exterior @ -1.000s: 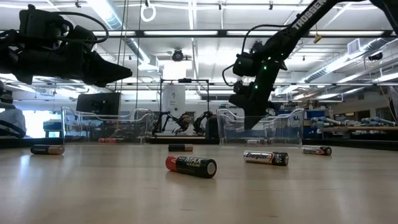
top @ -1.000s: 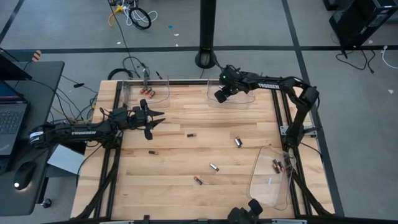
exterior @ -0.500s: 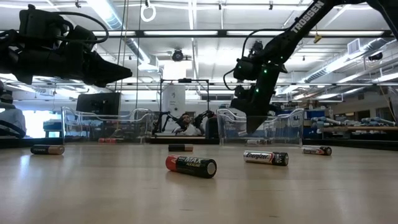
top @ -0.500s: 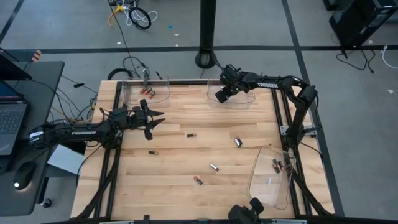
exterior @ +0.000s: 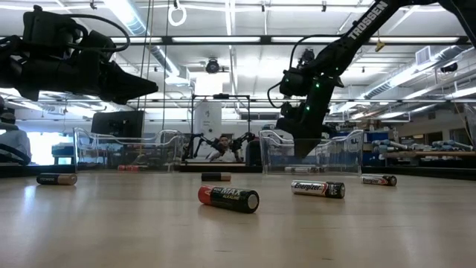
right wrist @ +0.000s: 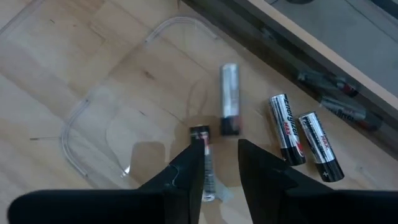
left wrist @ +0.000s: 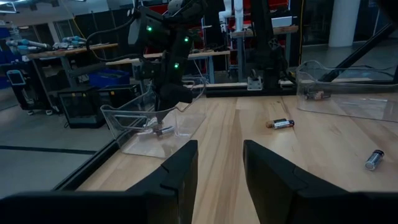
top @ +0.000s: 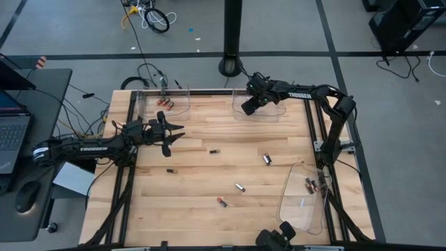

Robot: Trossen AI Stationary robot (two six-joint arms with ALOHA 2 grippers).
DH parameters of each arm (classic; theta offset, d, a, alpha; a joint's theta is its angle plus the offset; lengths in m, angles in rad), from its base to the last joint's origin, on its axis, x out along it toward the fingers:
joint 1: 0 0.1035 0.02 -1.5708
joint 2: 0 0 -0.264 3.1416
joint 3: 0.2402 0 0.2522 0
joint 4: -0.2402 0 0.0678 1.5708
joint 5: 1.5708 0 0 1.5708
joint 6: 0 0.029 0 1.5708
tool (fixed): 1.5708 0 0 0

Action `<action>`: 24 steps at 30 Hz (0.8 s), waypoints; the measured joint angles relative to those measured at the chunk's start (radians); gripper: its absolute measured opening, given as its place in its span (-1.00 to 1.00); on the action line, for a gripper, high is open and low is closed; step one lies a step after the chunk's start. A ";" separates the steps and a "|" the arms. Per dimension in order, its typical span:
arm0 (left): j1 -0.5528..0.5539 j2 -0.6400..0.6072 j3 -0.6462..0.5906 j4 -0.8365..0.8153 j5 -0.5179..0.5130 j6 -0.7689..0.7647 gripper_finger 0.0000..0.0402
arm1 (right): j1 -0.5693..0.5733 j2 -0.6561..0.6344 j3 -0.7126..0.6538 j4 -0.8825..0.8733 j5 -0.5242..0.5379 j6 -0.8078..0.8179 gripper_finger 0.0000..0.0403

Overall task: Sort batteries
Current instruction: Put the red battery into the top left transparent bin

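Four batteries [right wrist: 229,98], clear tray [right wrist: 74,121]

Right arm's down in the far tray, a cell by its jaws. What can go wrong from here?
1. One battery lies just below the jaws of the right gripper; moving lower may drag or flick it.
2. The gripper sits low inside the clear tray; a sideways retreat might knock its wall and shift it.
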 joint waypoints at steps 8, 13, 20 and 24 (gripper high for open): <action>0.000 0.000 0.000 0.000 0.000 -0.003 -0.33 | 0.000 -0.013 0.000 -0.016 0.000 -0.043 -0.48; 0.000 0.000 0.000 -0.001 0.000 -0.003 -0.33 | 0.021 -0.115 0.000 -0.111 0.001 -0.132 -0.69; 0.000 0.000 0.000 -0.001 0.000 0.002 -0.33 | 0.192 -0.278 0.001 -0.256 0.010 -0.226 -0.90; 0.000 0.000 0.000 -0.002 0.000 0.001 -0.33 | 0.342 -0.316 0.001 -0.342 0.003 -0.198 -0.93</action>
